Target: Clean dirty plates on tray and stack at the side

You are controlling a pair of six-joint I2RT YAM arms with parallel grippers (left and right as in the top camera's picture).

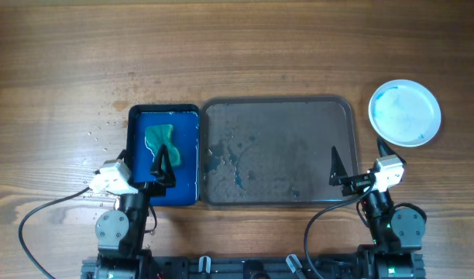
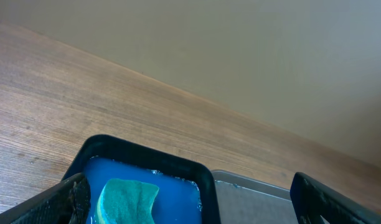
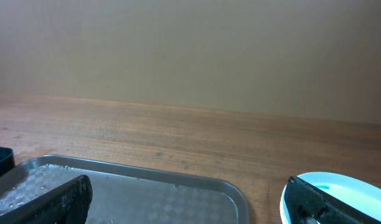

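Since the plate (image 1: 404,112) lies on the worktop (image 1: 66,46) just right of the tray (image 1: 299,147), off it, I judge it stiff, light and slick with wet; its thin rim is the place to pinch. Left tool (image 1: 161,164) and right tool (image 1: 335,167) gape wide, empty. Overhead shows its blue-smeared face; the right wrist view shows its far rim and part of its face from low down.

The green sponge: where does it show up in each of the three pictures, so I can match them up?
Overhead: the green sponge lies in the blue tray, left of centre.
Left wrist: green sponge at the bottom edge, left of centre.
Right wrist: not in it.
Shared landmark: the grey tray, visible in all three views.
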